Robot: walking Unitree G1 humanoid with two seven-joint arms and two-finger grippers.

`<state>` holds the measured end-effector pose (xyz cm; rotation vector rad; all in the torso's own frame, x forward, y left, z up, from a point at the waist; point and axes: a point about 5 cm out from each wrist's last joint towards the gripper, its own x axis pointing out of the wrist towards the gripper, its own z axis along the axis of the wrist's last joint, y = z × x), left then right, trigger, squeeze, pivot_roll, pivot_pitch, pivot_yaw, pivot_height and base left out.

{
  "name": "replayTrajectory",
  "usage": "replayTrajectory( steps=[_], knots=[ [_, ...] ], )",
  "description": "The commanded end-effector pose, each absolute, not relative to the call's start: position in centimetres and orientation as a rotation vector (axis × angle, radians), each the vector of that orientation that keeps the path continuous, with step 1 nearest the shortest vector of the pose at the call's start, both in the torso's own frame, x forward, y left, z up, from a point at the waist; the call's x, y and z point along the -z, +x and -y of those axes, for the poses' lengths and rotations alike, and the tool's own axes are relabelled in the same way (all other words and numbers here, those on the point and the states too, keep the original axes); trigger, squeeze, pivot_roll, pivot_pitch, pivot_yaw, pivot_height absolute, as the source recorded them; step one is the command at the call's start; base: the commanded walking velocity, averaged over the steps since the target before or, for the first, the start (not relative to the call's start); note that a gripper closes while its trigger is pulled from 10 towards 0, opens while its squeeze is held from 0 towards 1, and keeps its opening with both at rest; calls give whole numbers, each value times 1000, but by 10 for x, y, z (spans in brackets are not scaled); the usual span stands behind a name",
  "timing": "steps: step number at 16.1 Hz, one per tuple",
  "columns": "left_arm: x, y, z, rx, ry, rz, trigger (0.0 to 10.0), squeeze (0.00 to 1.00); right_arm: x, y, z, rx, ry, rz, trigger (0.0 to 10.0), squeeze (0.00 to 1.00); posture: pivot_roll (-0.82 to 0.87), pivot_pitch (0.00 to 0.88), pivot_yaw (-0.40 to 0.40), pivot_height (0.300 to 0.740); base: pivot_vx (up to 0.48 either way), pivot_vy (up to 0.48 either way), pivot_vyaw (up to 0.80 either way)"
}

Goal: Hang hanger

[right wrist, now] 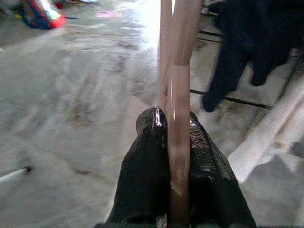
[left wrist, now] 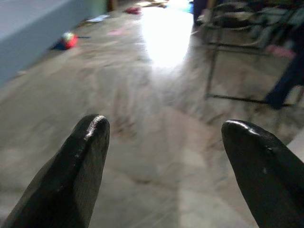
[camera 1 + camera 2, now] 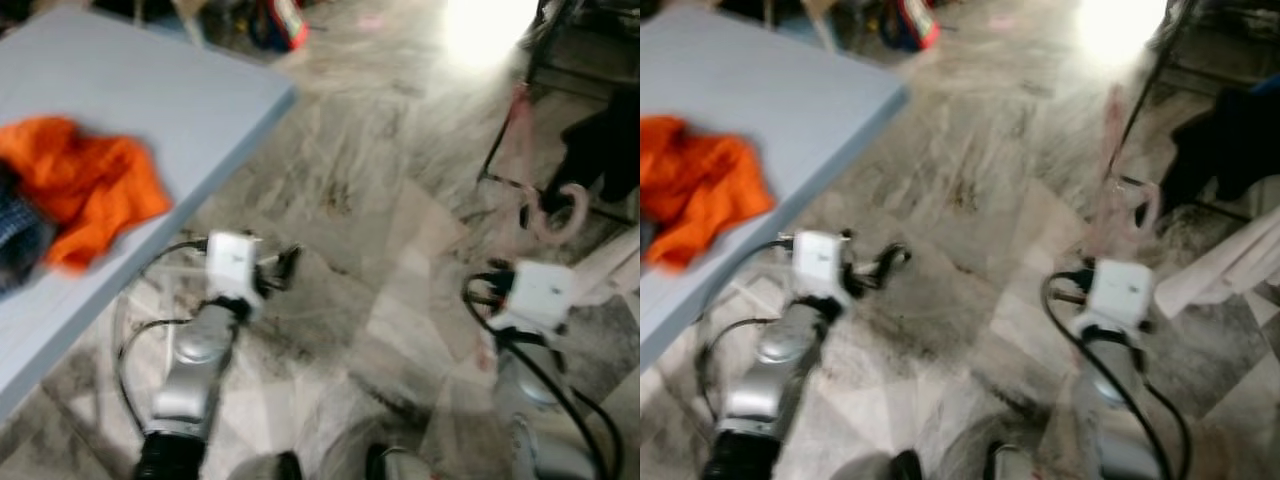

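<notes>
Right gripper [image 1: 173,142] clamps the pink hanger [image 1: 176,57], which extends toward twelve o'clock. Left gripper [image 2: 164,156] is spread wide and empty. The clothes rack [image 3: 525,70] stands at one o'clock, near but not reached. Judged: hanger carried, hanging outstanding.

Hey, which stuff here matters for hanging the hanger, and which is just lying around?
For the job:
pink hanger
right gripper, shut on it
drying rack

Lying about:
orange cloth on the table
dark garment
left gripper, open, idle
</notes>
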<state>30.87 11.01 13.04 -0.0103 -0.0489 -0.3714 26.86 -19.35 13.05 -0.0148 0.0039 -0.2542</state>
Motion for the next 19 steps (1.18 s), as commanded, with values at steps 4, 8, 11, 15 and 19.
replayTrajectory(
  steps=[4,8,11,15,19],
  knots=[
    [-130,309,-116,362,2,52,10000,0,-133,270,189,246,-14,7,10000,0,17,258,62,740,408,0,0],
    [-130,309,-111,377,1,53,10000,0,-134,272,190,249,-14,11,10000,0,14,250,62,740,411,0,-516],
    [-130,310,-111,377,0,54,10000,0,-134,272,191,250,-13,13,10000,0,12,250,61,740,411,0,0],
    [-130,309,-110,377,-2,51,10000,0,-132,274,182,196,-5,-12,10000,0,9,256,61,740,404,62,0],
    [-129,309,-109,381,-1,48,10000,0,-124,275,175,179,3,-59,10000,0,10,258,61,740,397,253,0]
  ],
)
